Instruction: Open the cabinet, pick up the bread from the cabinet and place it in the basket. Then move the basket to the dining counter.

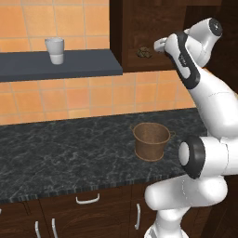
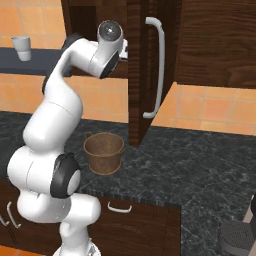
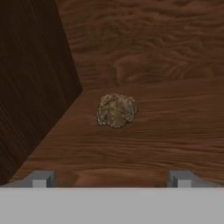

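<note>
White robot arm's two-finger gripper (image 3: 112, 178) reaching into tall dark brown wooden cabinet (image 2: 210, 40), door swung open, fingers spread wide to straddle small lumpy brown bread (image 3: 116, 110) sitting ahead on shelf. Round woven basket (image 1: 151, 141) waiting below on black granite counter (image 1: 56, 153), positioned for short drop.

cabinet (image 2: 150, 65) top cropped by the frame, hand (image 1: 158, 45) fingertips indistinct against its dark interior, bread (image 1: 144, 52) tiny
</note>
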